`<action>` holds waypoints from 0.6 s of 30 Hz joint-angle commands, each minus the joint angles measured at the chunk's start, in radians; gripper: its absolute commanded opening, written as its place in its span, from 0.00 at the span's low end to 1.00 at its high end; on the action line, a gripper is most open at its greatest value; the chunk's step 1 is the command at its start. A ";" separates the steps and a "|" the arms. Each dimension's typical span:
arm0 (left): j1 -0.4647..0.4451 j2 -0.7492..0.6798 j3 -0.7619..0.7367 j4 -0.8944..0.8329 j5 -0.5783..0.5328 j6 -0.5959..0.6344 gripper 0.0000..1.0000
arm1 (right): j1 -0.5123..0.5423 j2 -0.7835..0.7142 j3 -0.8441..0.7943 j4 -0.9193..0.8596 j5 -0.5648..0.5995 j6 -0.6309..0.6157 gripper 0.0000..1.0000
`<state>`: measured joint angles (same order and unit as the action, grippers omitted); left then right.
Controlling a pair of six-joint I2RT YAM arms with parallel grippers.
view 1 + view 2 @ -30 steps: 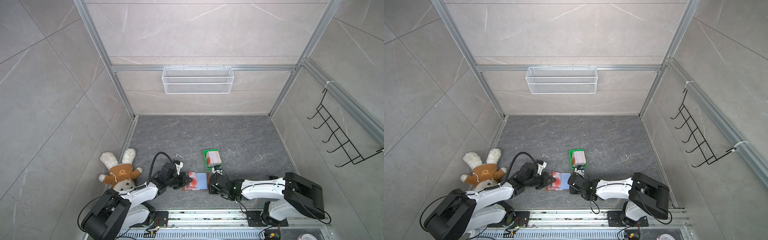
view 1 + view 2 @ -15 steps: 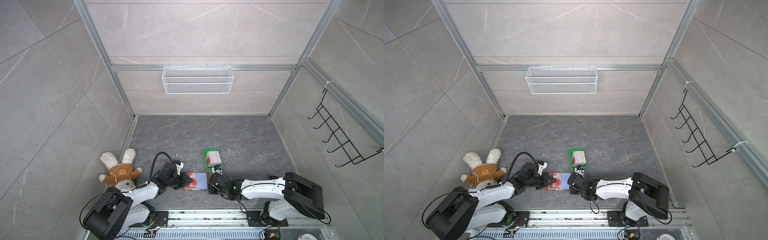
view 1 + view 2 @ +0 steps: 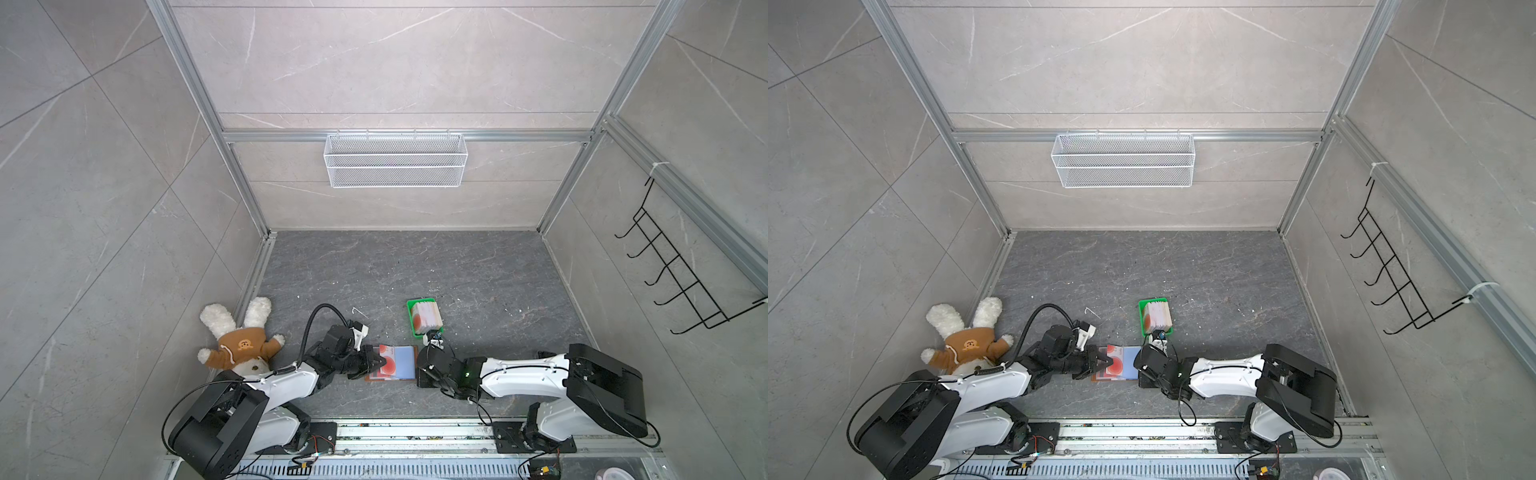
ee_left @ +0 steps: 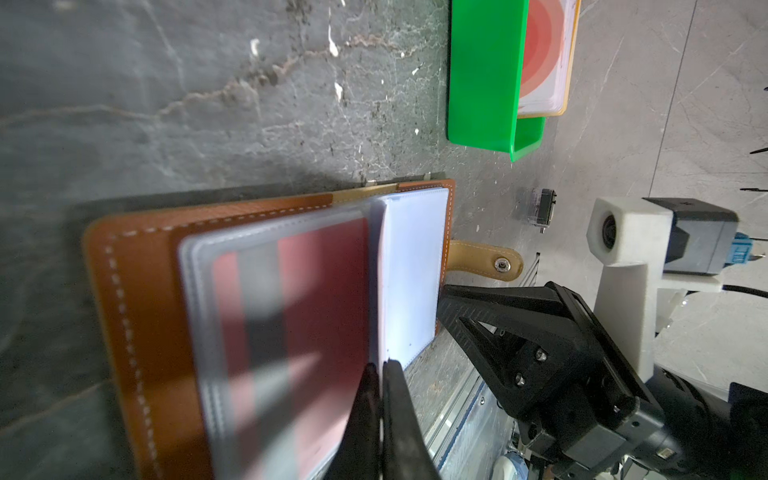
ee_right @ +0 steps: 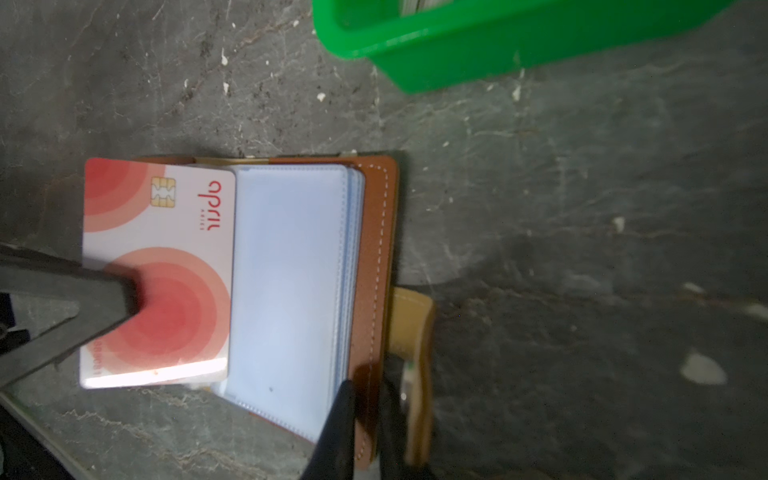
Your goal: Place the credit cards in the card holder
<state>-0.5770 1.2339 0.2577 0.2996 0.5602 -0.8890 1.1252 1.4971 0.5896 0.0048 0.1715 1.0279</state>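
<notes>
The tan-brown card holder [image 3: 409, 376] [image 3: 1098, 378] lies open on the floor between my arms, light-blue sleeves [image 5: 291, 270] up. My left gripper [image 3: 380, 362] [image 4: 381, 368] is shut on a pale credit card with red circles [image 5: 166, 270], held flat over the holder's left half, its edge against the sleeves. A red face with a dark stripe [image 4: 316, 299] shows there in the left wrist view. My right gripper [image 3: 419, 369] [image 5: 368, 415] is shut on the holder's leather cover [image 5: 376, 249] beside the snap tab [image 5: 411, 324]. More credit cards [image 3: 428, 318] [image 4: 544, 54] stand in a green tray [image 3: 410, 309].
The green tray [image 3: 1142, 309] sits just behind the holder. A plush rabbit [image 3: 241, 340] lies at the left wall. A wire basket [image 3: 395, 160] hangs on the back wall and a black hook rack [image 3: 681, 282] on the right wall. A metal rail [image 3: 415, 432] runs along the front.
</notes>
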 commanded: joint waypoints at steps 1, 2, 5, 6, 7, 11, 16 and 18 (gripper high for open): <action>-0.004 -0.001 0.000 0.022 0.029 0.010 0.00 | -0.003 0.011 0.022 -0.030 0.016 -0.008 0.15; -0.004 0.001 0.000 0.024 0.034 0.007 0.00 | -0.002 0.011 0.021 -0.029 0.016 -0.008 0.15; -0.004 0.017 0.000 0.032 0.052 0.008 0.00 | -0.002 0.013 0.022 -0.030 0.016 -0.008 0.15; -0.004 0.023 0.000 0.034 0.055 0.007 0.00 | -0.003 0.013 0.021 -0.028 0.016 -0.008 0.15; -0.004 0.030 0.000 0.036 0.056 0.009 0.00 | -0.003 0.013 0.021 -0.027 0.016 -0.008 0.15; -0.006 0.052 0.000 0.054 0.056 0.005 0.00 | -0.002 0.010 0.016 -0.026 0.015 -0.005 0.15; -0.006 0.051 0.005 0.056 0.052 0.005 0.00 | -0.002 0.003 0.010 -0.028 0.019 -0.002 0.15; -0.006 0.046 0.003 0.057 0.049 0.004 0.00 | -0.003 0.002 0.007 -0.026 0.019 0.000 0.15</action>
<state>-0.5781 1.2808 0.2577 0.3450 0.5945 -0.8894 1.1252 1.4982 0.5911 0.0040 0.1719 1.0279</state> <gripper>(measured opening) 0.045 0.155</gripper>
